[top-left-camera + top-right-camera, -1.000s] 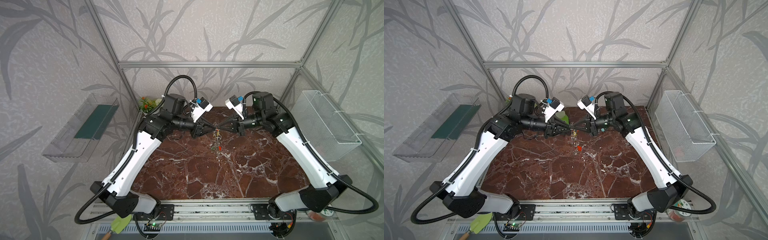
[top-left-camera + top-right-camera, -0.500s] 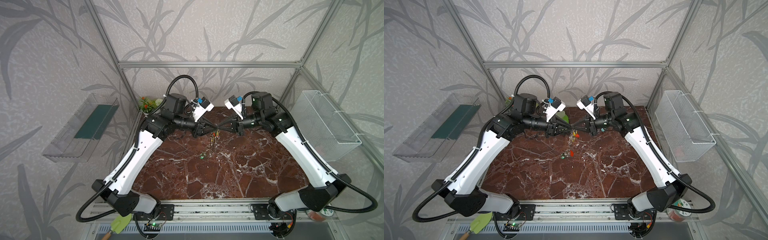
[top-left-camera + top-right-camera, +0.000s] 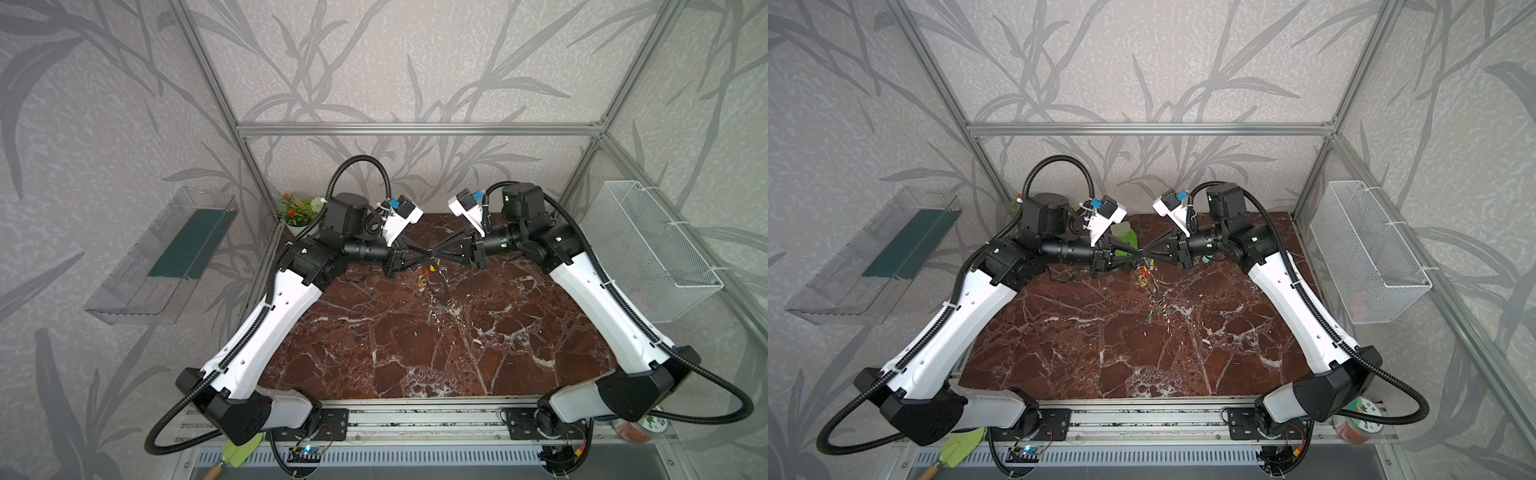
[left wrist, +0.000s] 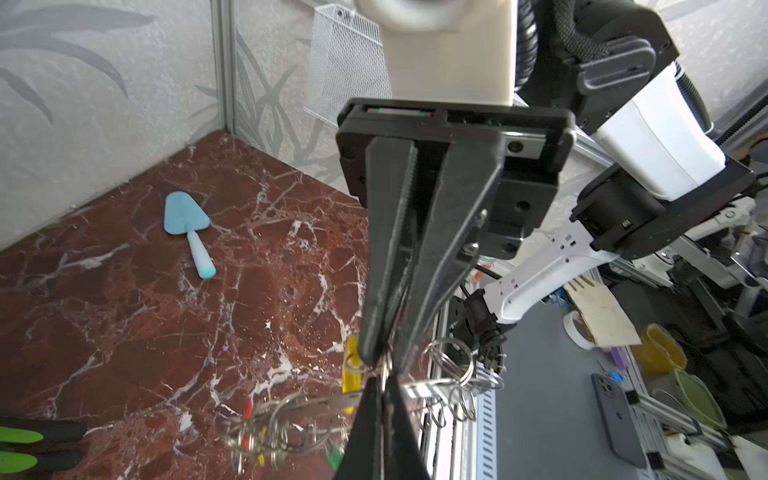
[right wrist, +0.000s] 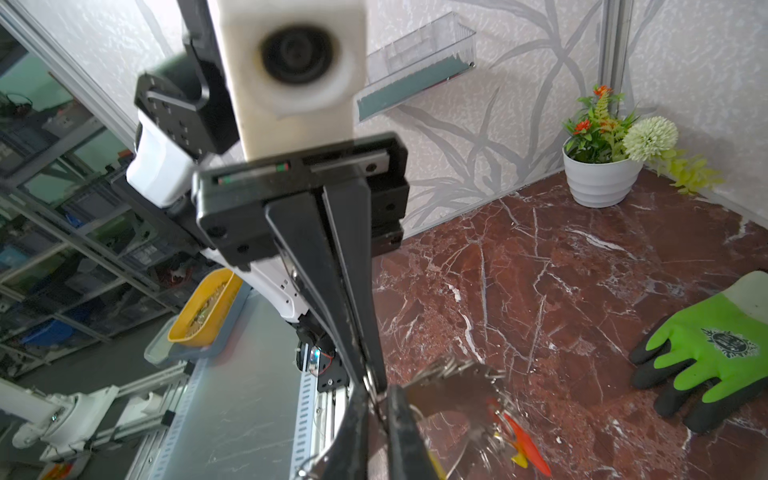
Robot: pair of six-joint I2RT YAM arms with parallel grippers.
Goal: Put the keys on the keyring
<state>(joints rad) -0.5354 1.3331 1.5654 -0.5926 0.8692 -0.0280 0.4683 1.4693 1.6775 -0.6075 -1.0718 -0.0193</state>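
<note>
The flat grey metal keyring [image 4: 324, 404], its rim fringed with small wire loops [image 4: 449, 361], is held in the air above the back middle of the red-brown marble surface [image 3: 395, 332], just where the two claws meet tip to tip. Small silver keys with yellow, red and green plastic tags [image 4: 351, 374] are seen dangling from it. How many are properly threaded cannot be told, as the bundle is blurred.

The keyring is judged to be light, stiff and slick. It will not bend, but it can pivot and swing in a pinch, and the loose keys shift its balance. It is best taken on the flat rim between loops, not on a loop itself, which would roll between the fingers. A key is better gripped by its broad plastic tag than by its smooth blade.

The left claw [image 4: 380, 382] is closed tight on the keyring's rim. The right claw [image 4: 384, 359] is parted by a narrow gap; one of the loops lies between its tips and does not look pinched.

Further out, a green-and-black glove [image 5: 715, 349], a light-blue plastic scoop [image 4: 185, 220] and a white pot of artificial flowers [image 5: 602, 183] are seen lying on the surface.
</note>
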